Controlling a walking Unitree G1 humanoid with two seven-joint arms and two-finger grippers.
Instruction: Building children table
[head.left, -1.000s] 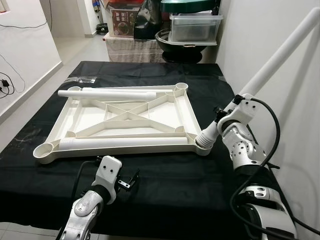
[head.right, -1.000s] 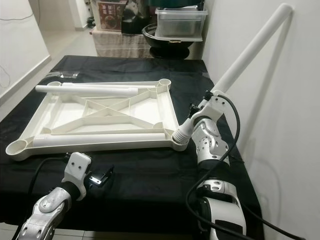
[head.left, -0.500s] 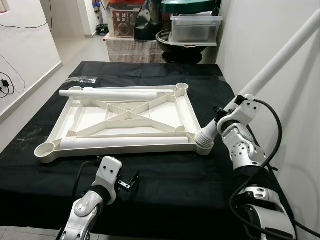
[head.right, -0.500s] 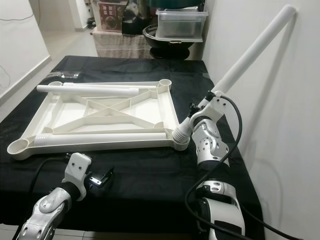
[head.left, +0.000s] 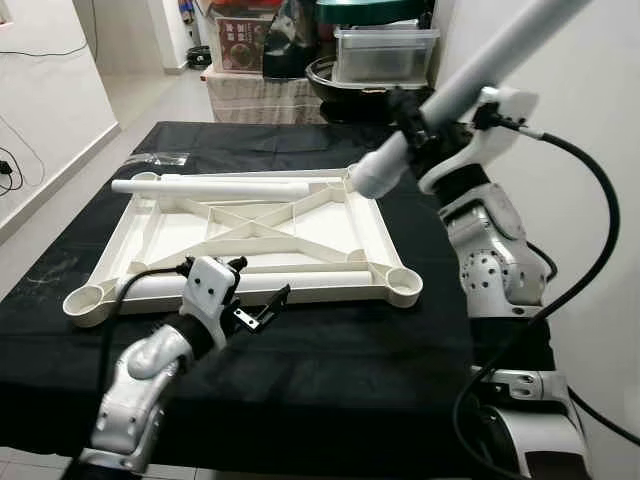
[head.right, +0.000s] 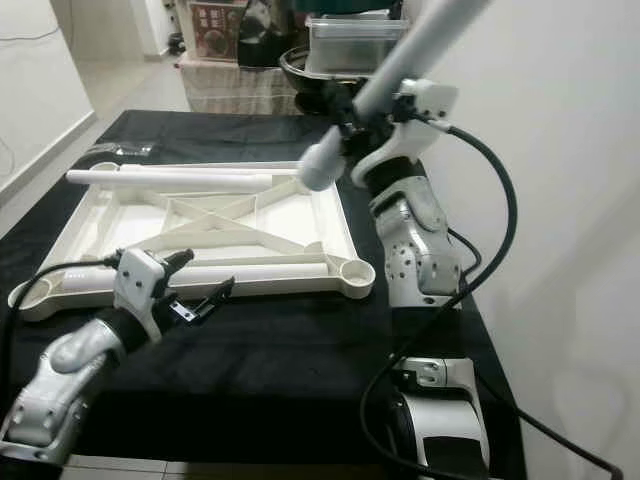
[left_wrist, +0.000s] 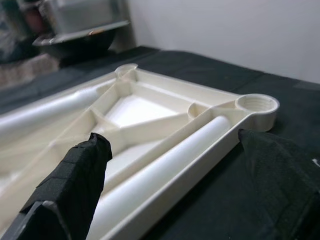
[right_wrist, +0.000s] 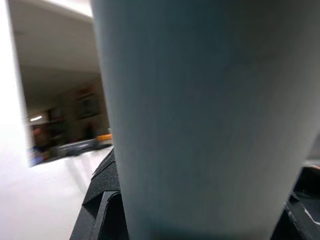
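Right hand (head.left: 418, 128) grips a table leg (head.left: 455, 90) above the tabletop (head.left: 330, 235); left hand (head.left: 262, 307) wide, near edge; seat leg squarely in near-right socket (head.left: 402, 281).

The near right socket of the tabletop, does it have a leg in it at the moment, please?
No: the socket stands open, and the right gripper holds the leg up in the air above the tabletop.
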